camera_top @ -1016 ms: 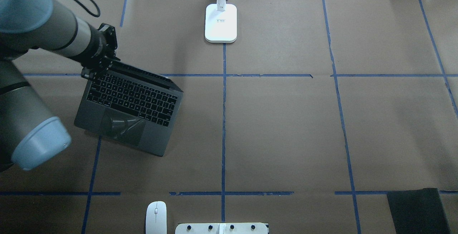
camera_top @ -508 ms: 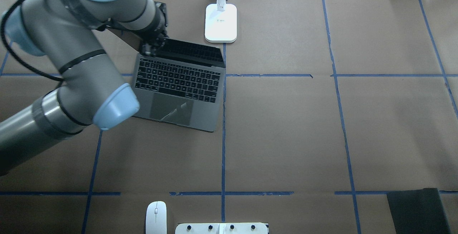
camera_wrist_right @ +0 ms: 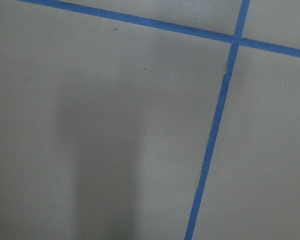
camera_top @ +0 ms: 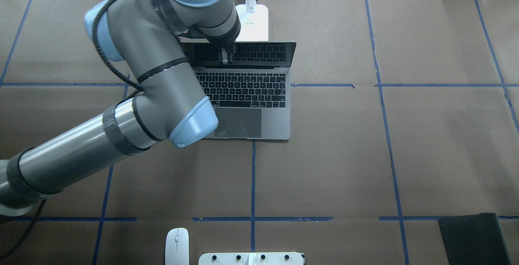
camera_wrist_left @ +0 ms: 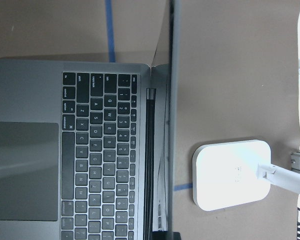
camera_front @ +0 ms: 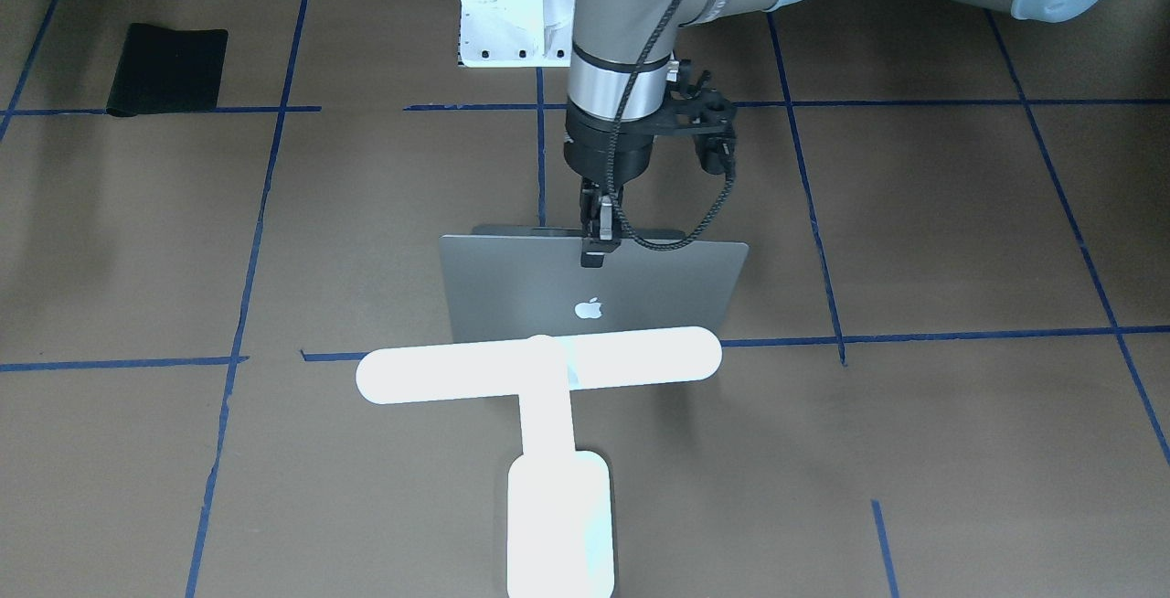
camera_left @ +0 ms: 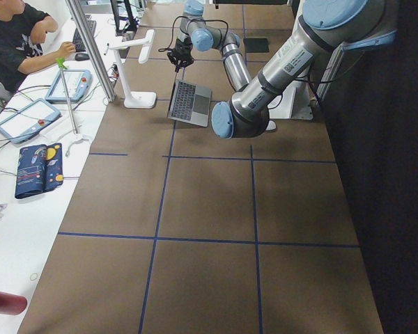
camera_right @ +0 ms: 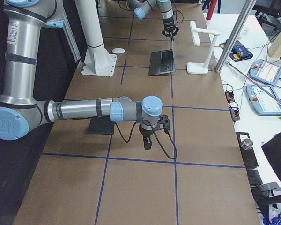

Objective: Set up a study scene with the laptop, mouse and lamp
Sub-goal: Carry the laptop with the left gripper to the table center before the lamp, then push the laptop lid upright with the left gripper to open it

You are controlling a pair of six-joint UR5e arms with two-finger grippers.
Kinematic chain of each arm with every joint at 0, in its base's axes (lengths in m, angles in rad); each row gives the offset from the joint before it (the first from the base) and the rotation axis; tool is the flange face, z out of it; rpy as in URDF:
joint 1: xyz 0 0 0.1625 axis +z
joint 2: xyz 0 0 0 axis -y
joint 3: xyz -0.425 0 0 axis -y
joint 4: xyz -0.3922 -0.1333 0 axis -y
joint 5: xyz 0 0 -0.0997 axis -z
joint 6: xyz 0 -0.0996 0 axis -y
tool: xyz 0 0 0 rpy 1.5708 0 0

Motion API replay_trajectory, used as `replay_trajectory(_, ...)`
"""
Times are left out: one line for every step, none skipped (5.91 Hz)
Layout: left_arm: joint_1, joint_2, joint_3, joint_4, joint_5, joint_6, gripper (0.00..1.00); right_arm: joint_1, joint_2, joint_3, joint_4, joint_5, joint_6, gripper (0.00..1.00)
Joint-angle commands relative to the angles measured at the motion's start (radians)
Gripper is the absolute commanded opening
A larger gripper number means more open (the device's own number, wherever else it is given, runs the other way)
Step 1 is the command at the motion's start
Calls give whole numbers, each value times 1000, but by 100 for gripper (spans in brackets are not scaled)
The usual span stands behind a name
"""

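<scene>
The open silver-grey laptop (camera_top: 247, 95) stands square on the table just in front of the lamp's white base (camera_top: 256, 24). In the front view its lid (camera_front: 640, 287) with the apple logo faces the glowing T-shaped lamp (camera_front: 539, 365). My left gripper (camera_top: 224, 57) is shut on the top edge of the lid, left of its middle, and also shows in the front view (camera_front: 599, 246). The white mouse (camera_top: 177, 245) lies at the near table edge. My right gripper (camera_right: 147, 143) shows only in the exterior right view, above bare paper; I cannot tell its state.
A black mat (camera_top: 474, 236) lies at the near right corner. The white bolted pedestal (camera_top: 251, 259) sits at the near edge, right of the mouse. Blue tape lines cross the brown paper. The left arm's elbow (camera_top: 190, 123) hangs over the laptop's left side.
My left gripper, holding the lid, has moved the laptop right and toward the lamp. The laptop has turned from skewed to square with the table.
</scene>
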Motion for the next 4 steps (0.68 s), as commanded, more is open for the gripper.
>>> replay_trajectory(16, -56, 131, -21, 34, -23, 0, 0, 0, 0, 0, 1, 3, 100)
replay_trajectory(17, -53, 151, -32, 34, -27, 0, 0, 0, 0, -2, 1, 4, 100)
replay_trajectory(17, -53, 151, -34, 34, -51, 0, 0, 0, 0, 0, 1, 5, 100)
replay_trajectory(17, -53, 151, -35, 34, -61, 1, 0, 2, 0, -2, 1, 5, 100)
